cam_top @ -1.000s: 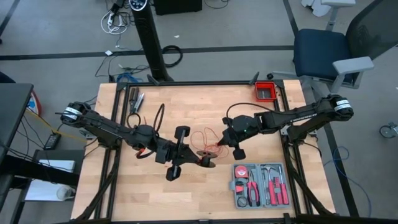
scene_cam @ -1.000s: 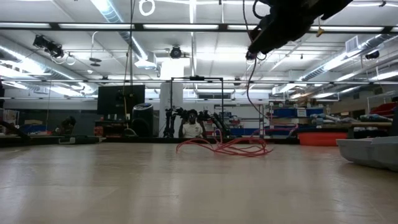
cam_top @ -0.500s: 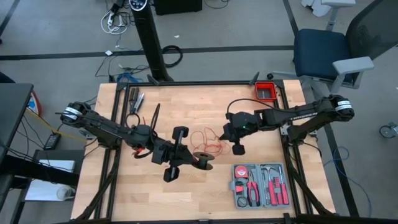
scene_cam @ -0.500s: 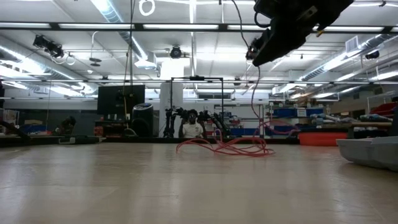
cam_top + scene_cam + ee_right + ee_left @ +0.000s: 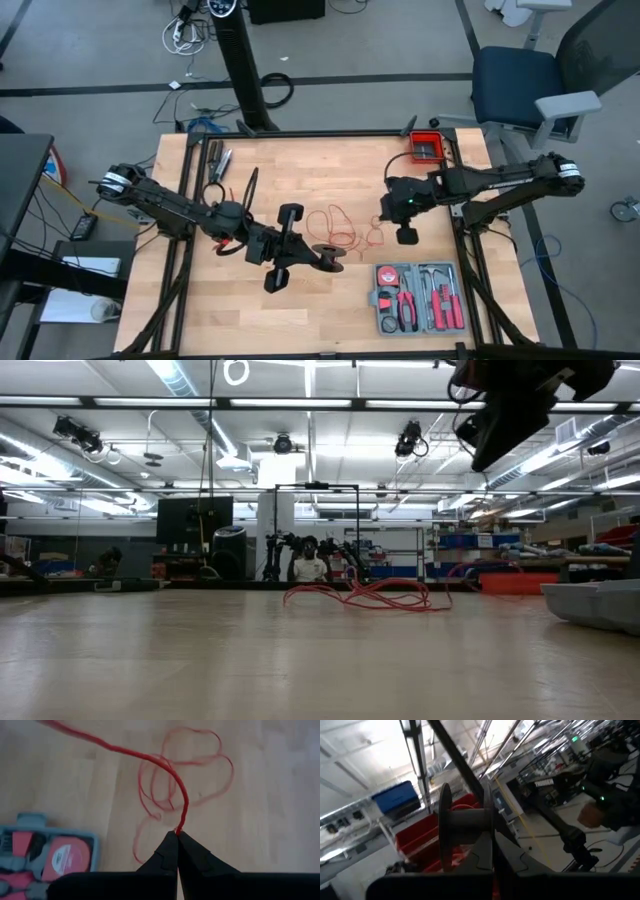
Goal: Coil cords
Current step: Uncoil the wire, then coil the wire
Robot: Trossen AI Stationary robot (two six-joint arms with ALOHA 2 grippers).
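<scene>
The thin red cord [image 5: 337, 224] lies in loose loops [image 5: 186, 769] on the wooden table's middle; the low view shows it as a flat heap [image 5: 365, 597]. My right gripper [image 5: 384, 217], right of the loops and above the table, is shut on one strand. My left gripper [image 5: 310, 255] is near the table's middle, shut on a black spool [image 5: 326, 259] held clear of the table. The left wrist view shows the spool [image 5: 465, 822] close up, with its two flanges and dark shaft. My left gripper grips the black spool at one flange end [image 5: 489, 827]; the fingers come nearly level from the table's left. The spool is lifted clear, its shaft lying roughly level. The fingers hide the exact place of contact. My right gripper pinches one strand of the red cord [image 5: 178, 827] between its shut fingertips, slanting down from the table's right. From the tips the strand rises clear of the table and runs off out of the wrist view; the loops lie slack below.
A grey tool case [image 5: 418, 297] with red-handled tools lies open near the front right. A red bin [image 5: 428, 147] sits at the far right corner. Hand tools [image 5: 218, 160] and a black cable loop [image 5: 252, 186] are at the far left.
My right gripper has moved toward the table's right edge and tipped further down, staying shut on the cord. The strand has been drawn along with it, and the loops have spread out toward the right.
</scene>
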